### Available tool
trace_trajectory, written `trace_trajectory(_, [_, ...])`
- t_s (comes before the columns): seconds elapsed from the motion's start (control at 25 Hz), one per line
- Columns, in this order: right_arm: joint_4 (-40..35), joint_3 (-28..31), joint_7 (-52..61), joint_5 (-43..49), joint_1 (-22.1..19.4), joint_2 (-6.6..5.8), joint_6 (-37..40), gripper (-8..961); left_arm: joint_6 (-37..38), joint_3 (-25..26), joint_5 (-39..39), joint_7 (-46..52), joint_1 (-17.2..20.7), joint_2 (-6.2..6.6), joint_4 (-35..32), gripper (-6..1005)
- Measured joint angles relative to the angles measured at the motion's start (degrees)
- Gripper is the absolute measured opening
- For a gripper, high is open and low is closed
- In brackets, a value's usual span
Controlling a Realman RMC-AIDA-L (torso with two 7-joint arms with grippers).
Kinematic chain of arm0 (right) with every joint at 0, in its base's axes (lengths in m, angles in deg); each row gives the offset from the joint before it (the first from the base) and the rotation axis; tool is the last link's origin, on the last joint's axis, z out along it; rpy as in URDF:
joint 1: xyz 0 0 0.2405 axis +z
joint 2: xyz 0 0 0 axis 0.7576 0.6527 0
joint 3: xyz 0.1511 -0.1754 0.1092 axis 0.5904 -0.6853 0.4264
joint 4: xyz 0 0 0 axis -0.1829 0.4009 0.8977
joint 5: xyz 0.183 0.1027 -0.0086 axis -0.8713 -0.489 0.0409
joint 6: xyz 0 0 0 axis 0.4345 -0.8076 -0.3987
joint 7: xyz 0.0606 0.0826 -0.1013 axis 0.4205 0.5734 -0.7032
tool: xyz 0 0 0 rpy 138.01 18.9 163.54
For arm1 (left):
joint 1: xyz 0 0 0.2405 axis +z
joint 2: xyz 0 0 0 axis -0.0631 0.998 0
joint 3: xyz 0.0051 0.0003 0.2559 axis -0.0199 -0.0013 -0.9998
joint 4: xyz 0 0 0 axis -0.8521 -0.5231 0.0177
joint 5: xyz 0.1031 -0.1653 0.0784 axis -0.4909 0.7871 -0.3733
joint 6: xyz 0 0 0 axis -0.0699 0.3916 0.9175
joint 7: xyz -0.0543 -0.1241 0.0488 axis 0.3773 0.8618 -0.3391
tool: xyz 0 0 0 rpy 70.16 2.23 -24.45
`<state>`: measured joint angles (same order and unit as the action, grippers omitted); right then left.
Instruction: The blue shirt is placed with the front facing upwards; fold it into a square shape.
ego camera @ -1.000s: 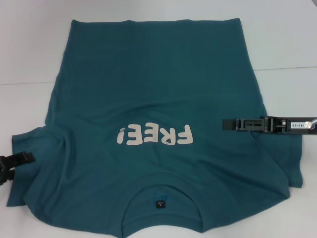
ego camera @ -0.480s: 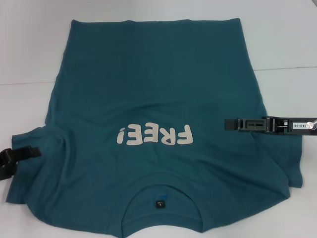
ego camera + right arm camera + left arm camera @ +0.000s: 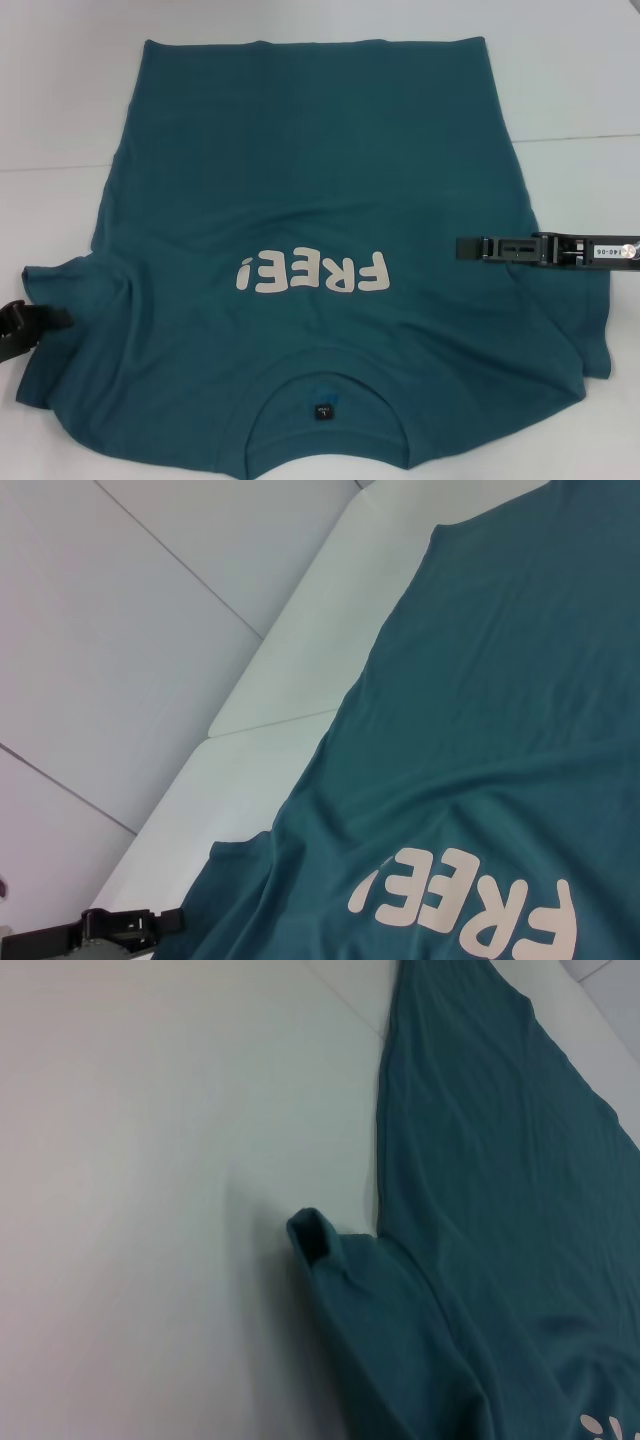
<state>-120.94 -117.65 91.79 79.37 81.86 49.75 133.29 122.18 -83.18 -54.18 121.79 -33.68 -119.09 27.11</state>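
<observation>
The blue shirt (image 3: 310, 200) lies spread front-up on the white table (image 3: 60, 100). Its collar and small dark label (image 3: 323, 411) are nearest me, so the white "FREE!" print (image 3: 312, 272) reads upside down. My left gripper (image 3: 55, 320) sits low at the left sleeve's outer edge. In the left wrist view that sleeve (image 3: 330, 1250) has a small raised, curled corner. My right gripper (image 3: 464, 247) reaches in from the right, above the shirt near the right sleeve. The right wrist view shows the print (image 3: 470, 920) and the left gripper (image 3: 150, 920) farther off.
White table surface (image 3: 580, 80) surrounds the shirt on the left, right and far sides, with a seam line (image 3: 580, 138) running across it. The shirt's hem (image 3: 310, 43) lies at the far side. The lower collar edge runs out of the head view.
The left gripper moved in toward the sleeve, then drew back slightly outward. The right gripper crept a little to the right. The shirt lies much as before.
</observation>
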Motion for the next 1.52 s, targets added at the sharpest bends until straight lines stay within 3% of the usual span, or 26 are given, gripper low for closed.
trace_trajectory(0.08, [0.0,0.01,-0.07,-0.01,0.0,0.01,0.0,915,0.03,0.0,0.0,0.0,0.01,0.0,-0.05,349])
trace_trajectory(0.28, [0.0,0.01,-0.16,-0.02,-0.03,0.01,0.15,915,0.08,0.02,0.0,0.09,0.01,0.0,-0.27,115])
trace_trajectory(0.72, [0.0,0.55,-0.2,-0.02,-0.09,0.02,0.41,915,-0.23,0.25,-0.88,0.24,-0.28,0.91,-2.89,21])
trace_trajectory(1.32, [0.0,0.53,-0.19,-0.01,-0.17,0.19,0.55,915,-3.72,1.16,-7.36,3.13,-3.44,3.25,-5.58,23])
trace_trajectory(1.52, [0.0,0.54,-0.11,-0.01,-0.18,0.19,0.64,915,-3.7,1.16,-9.49,5.3,-3.65,3.51,-7.39,23])
